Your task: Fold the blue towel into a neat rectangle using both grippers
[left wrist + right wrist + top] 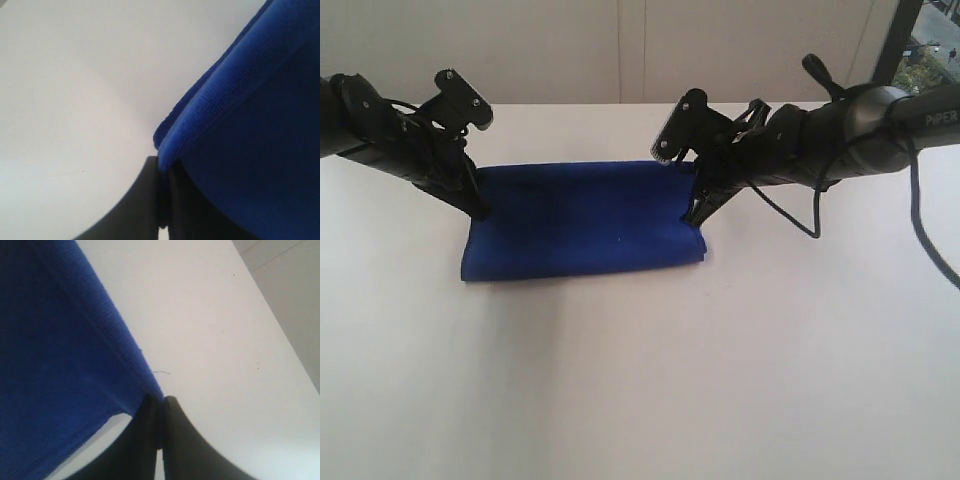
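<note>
As the left gripper (477,205) and the right gripper (699,208) are each clamped on one end corner of the blue towel (585,222), a fold seems to be in hand. The next move, I judge, needs both corners carried evenly together. The towel lies on the white bench (640,380), with its long axis running left to right between the arms.

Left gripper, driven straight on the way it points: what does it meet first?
The blue towel: the left gripper is shut on its edge, so cloth sits right at the tips. Beyond that, probably the white table, though depth is unclear.
</note>
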Motion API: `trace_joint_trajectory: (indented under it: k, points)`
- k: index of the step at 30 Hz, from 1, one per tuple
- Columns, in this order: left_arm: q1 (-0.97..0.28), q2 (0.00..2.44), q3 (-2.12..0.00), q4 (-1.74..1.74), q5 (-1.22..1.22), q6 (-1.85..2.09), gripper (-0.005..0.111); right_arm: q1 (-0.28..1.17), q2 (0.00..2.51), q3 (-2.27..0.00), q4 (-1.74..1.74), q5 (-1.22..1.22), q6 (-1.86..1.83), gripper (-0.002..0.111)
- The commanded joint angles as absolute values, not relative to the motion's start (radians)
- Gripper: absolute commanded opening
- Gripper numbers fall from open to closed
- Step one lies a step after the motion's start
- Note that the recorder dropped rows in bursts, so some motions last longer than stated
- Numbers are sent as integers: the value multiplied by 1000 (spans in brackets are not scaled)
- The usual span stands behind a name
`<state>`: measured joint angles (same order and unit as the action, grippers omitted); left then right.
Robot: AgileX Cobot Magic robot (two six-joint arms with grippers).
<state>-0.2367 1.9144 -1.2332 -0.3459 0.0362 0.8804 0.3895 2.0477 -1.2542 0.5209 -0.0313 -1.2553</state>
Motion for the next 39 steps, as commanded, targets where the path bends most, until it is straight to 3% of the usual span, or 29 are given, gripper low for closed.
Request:
trace_joint_trajectory:
  k: [1, 16, 19, 23, 26, 39]
  points:
    - [-234, 1932, -1235, -354, -7, 870, 0, 375, 2067, -1280, 530, -54, -1249, 0]
    - [-234, 1933, -1235, -354, -29, 869, 0, 377, 2087, -1304, 530, -49, -1249, 1]
    - [-234, 1933, -1235, -354, -29, 869, 8, 377, 2087, -1304, 530, -49, -1249, 8]
    - [-234, 1933, -1235, -354, -29, 869, 30, 377, 2087, -1304, 530, -49, -1249, 23]
    - [-234, 1933, -1235, -354, -29, 869, 40, 377, 2087, -1304, 530, -49, -1249, 29]
    - [-234, 1931, -1235, -375, -13, 848, 43, 377, 2072, -1304, 569, -49, -1194, 29]
